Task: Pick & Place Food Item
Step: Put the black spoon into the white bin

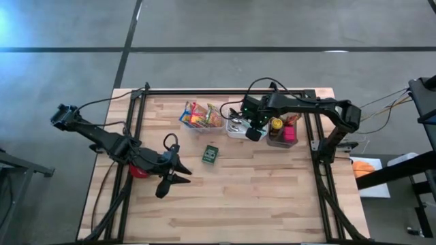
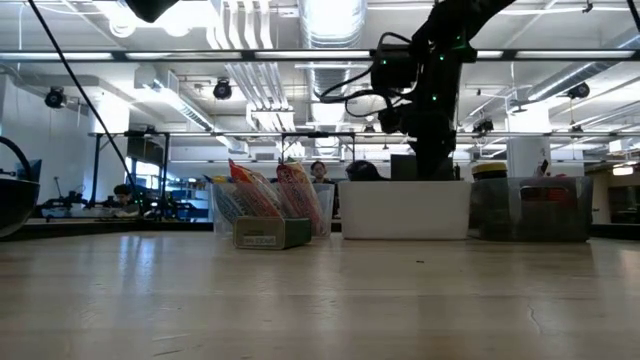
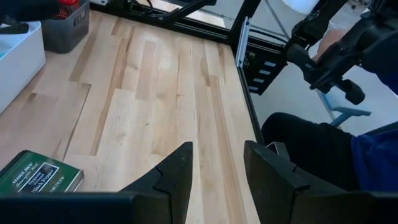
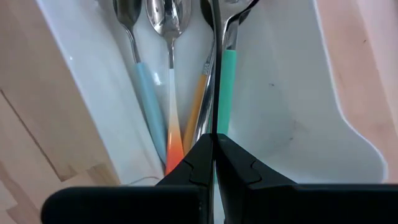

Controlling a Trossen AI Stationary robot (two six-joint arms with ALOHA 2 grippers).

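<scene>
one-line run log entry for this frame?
left claw: open, empty, near green box | right claw: shut, in white cutlery bin | box not picked

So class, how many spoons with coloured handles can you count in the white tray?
4, side by side in the white tray: a blue spoon, an orange-and-white spoon, an orange spoon and a teal spoon. The right gripper may hide others.

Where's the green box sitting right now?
In the high view the green box lies flat on the wooden table near its middle, just in front of the bin of snack packets and right of the left end effector.
</scene>
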